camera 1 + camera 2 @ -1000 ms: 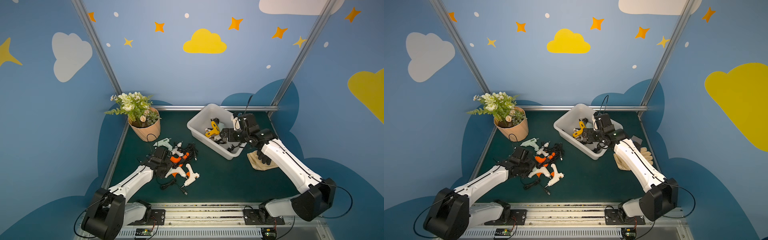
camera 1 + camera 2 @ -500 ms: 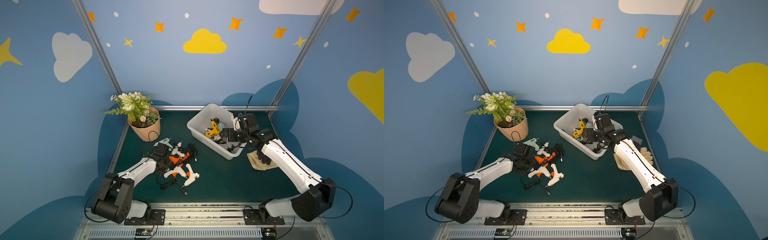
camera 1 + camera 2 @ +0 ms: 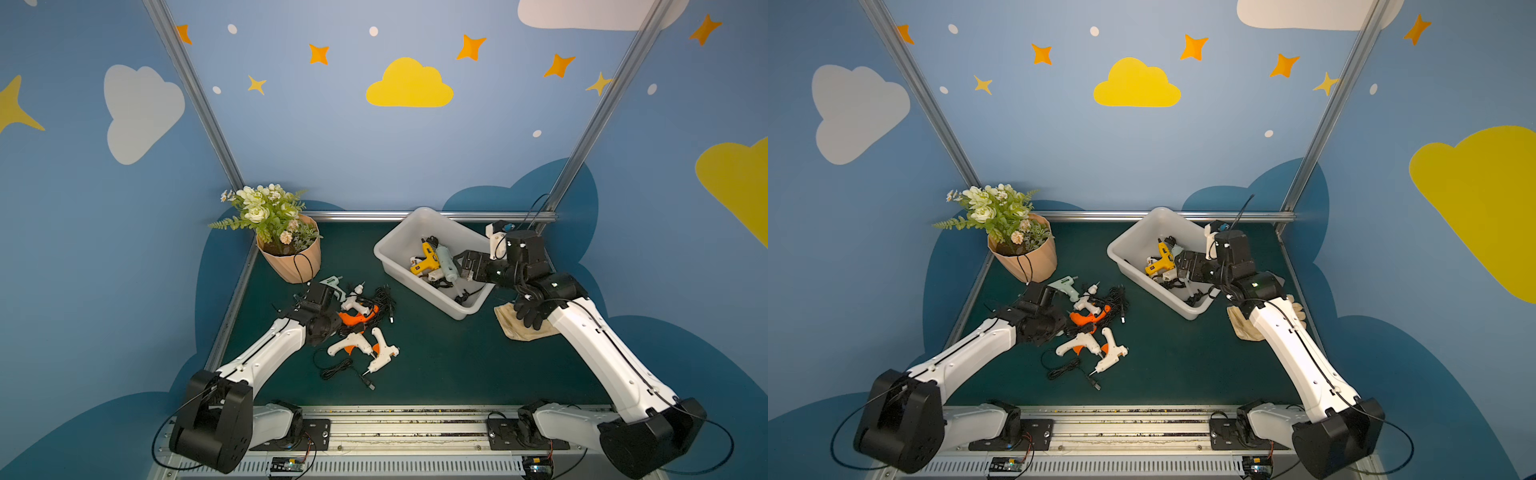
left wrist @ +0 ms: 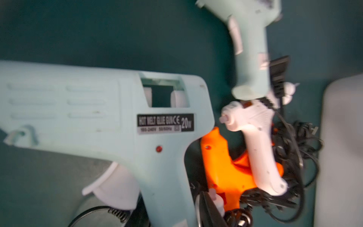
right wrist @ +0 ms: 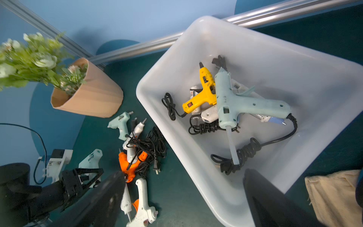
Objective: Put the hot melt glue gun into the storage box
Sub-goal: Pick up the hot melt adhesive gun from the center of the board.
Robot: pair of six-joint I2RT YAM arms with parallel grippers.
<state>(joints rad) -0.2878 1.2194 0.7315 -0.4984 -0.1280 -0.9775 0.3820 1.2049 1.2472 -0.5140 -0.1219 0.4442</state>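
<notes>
Spreading green mat, blue cloud walls, left fingers clamping mint glue gun, right fingers wide over storage box

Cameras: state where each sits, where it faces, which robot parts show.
Top views: high in front, looking down on the table; left arm, right arm whole.
Left wrist: over the mint glue gun the left hand holds; hand barely shows.
Right wrist: above the storage box, facing down; open right hand, left hand.
Shared: all show the orange glue gun.
</notes>
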